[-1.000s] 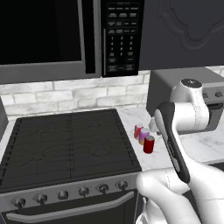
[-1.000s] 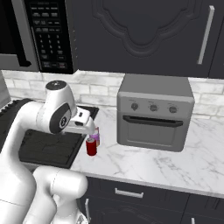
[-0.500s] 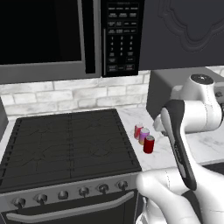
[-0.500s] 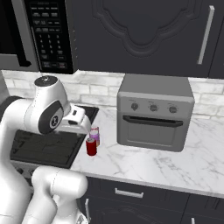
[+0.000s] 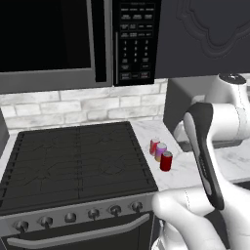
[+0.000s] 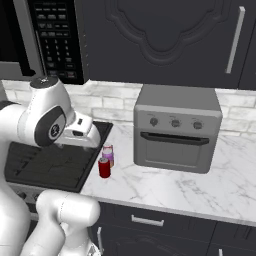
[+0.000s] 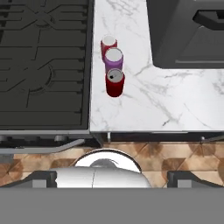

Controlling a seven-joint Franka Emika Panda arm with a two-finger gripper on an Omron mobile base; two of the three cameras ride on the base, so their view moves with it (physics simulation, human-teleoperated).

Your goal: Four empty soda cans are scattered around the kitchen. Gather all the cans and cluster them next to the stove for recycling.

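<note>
White marble counter point(image 7: 183, 100) carries three small cylindrical soda cans in a tight row just right of the wide black grated stove point(image 5: 73, 161): a dark red can point(image 7: 115, 82) nearest, a purple-pink can point(image 7: 113, 60) touching behind it, and a red can with a silver top point(image 7: 108, 45) farthest. A grey boxy toaster oven point(image 6: 177, 127) stands to their right, well apart. The arm's two-finger gripper point(image 7: 112, 178), jaws spread wide and holding nothing, hangs high above the counter's near edge.
</note>
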